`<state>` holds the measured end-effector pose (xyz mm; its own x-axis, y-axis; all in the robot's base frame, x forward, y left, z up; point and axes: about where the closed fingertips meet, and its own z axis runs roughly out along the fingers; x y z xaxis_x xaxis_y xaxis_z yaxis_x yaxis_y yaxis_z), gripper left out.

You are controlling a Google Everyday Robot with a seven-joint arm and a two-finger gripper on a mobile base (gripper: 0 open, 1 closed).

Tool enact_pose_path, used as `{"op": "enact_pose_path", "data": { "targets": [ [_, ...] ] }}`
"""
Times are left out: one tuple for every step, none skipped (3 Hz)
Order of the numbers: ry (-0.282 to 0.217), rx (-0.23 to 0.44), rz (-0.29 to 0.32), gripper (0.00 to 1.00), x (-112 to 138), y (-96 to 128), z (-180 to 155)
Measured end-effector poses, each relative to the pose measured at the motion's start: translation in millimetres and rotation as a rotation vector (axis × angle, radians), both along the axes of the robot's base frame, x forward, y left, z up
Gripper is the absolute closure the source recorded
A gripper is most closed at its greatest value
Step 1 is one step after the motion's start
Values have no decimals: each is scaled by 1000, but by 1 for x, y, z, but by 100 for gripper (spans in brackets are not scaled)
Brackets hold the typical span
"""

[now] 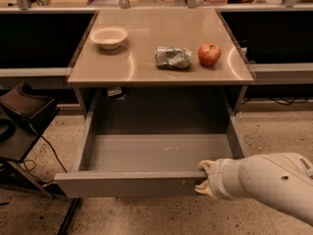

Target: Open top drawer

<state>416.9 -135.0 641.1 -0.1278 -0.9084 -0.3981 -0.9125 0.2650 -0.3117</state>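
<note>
The top drawer [132, 184] is pulled far out from under the tan counter [161, 67]. Its shallow grey tray [156, 153] lies bare, with small pale scratches right of centre. My gripper [204, 177] sits at the right part of the drawer's front edge, one pale finger over the rim and one below it on the front face. The white arm [266, 182] reaches in from the lower right and hides the wrist.
On the counter stand a white bowl [109, 36], a crumpled green-and-white bag [173, 57] and a red apple [209, 54]. A black stand [22, 116] with cables is at the left. The floor [274, 131] is speckled. Dark bays flank the counter.
</note>
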Motion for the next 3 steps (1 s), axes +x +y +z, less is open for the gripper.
{"op": "enact_pose_path", "data": {
  "targets": [
    [-2, 6, -4, 100, -12, 0, -7],
    [-2, 6, -4, 100, -12, 0, -3],
    [-3, 9, -5, 100, -17, 1, -4]
  ]
}}
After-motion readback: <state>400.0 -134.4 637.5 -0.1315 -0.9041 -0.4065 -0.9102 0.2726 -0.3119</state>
